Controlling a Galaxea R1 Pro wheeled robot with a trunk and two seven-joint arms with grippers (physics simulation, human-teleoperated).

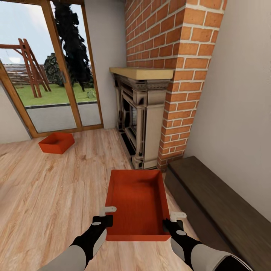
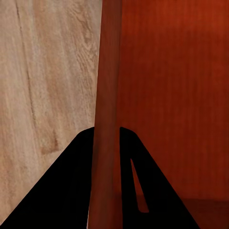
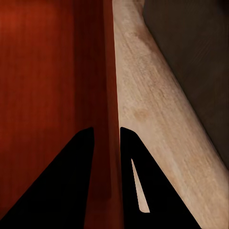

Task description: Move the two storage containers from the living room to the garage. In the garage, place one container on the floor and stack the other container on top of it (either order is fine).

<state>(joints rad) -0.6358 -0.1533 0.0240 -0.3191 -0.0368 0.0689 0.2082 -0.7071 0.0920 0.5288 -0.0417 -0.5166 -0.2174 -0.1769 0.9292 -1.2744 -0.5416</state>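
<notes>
— Between the two grippers, what's there?
— An orange bin: left gripper clamped on its left wall, right gripper on its right wall.
— The other bin?
— On the wood floor by the glass doors, well apart.

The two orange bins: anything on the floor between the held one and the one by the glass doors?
Head view: only bare wood-plank floor between the held bin and the far bin.
</notes>
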